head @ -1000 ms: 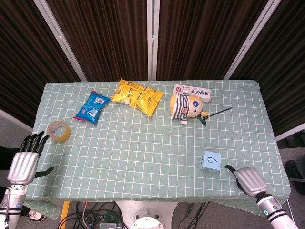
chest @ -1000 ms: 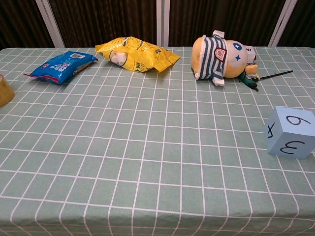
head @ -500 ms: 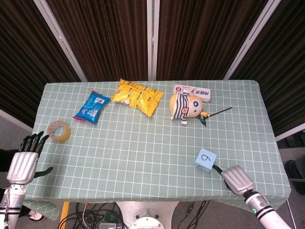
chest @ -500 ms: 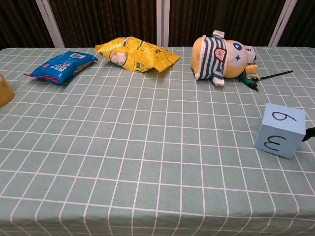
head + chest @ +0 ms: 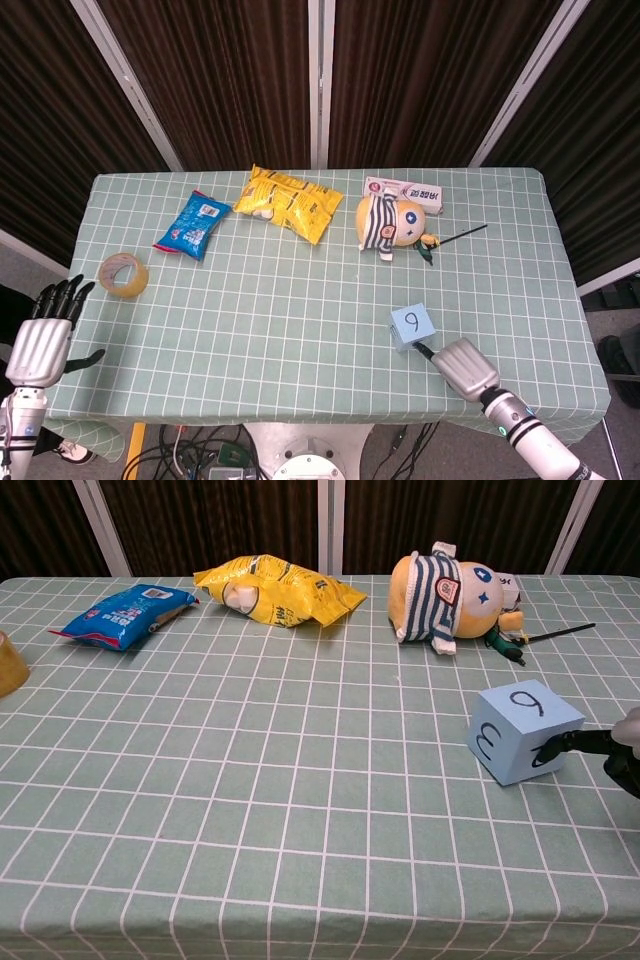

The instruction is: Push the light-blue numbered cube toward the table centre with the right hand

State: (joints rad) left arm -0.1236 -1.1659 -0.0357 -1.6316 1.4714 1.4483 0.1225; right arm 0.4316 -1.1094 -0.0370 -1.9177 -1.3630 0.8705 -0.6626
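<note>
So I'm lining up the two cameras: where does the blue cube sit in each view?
Head view: the cube is right of centre, near the front edge, with the right robot hand in front of it, to the right.
Chest view: cube at mid-right.
Shared landmark: the striped doll, beyond the cube in both.

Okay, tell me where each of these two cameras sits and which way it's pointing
Head view: high above the near edge, looking down on the green checked tablecloth; both hands show, left hand off the table's left side, right hand in front of the light-blue numbered cube.
Chest view: low at the near edge, looking across toward the dark curtains; only the right hand's dark fingertip on the cube and a sliver of the hand show.
Shared: cube, striped plush doll, yellow snack bag.
</note>
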